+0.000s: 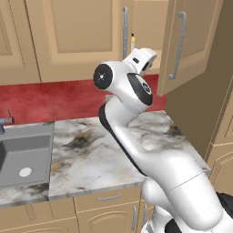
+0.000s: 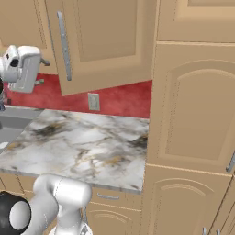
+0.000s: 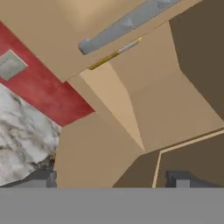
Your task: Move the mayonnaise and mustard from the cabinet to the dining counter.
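Hand view: pincer [image 3: 113, 179] w/ fingers spread wide apart, nothing between them, aimed into the open cabinet [image 3: 175, 100]. Ahead of the pincer, past the door edge w/ its silver bar handle [image 3: 127, 24], a thin sliver of the mustard [image 3: 114, 54] shows: yellow body, pale band. Mayonnaise can't be made out. Below the pincer lies the marble bench [image 1: 95, 154] w/ grey sink [image 1: 25, 157] off to its left side, red backsplash [image 1: 50, 100] behind. Cabinet door [image 1: 189, 41] hangs open right of the pincer.
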Tool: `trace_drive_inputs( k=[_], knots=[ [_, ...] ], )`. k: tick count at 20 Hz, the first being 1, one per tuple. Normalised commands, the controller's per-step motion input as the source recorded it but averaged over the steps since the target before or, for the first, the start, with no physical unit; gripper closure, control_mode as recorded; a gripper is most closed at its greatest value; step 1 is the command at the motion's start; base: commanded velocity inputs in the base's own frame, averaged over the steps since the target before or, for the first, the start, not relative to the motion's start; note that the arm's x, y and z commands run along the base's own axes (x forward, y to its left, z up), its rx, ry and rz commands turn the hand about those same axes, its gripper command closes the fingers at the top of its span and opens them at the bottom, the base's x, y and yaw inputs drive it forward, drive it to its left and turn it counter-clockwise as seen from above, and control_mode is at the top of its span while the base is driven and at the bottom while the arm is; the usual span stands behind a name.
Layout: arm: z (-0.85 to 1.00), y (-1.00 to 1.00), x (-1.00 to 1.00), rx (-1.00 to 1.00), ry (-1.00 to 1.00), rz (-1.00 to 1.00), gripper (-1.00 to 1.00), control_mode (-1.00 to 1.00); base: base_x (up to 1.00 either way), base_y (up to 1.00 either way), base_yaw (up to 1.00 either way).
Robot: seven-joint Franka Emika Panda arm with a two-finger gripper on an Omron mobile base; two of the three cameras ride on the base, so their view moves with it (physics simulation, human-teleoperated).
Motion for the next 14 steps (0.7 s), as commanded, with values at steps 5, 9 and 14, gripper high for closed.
trace_drive_inputs(
  k=[5,9,14],
  knots=[
    [-0.02,-0.35,0.07,-0.18,0.09,-0.20,-1.00,-1.00,0.00,0.00,0.00],
    [-0.10,-0.48,0.14,-0.22,0.05,-0.19,-1.00,-1.00,0.00,0.00,0.00],
    [-0.05,-0.72,-0.07,-0.22,0.01,-0.15,-1.00,-1.00,0.00,0.00,0.00]
  ],
)
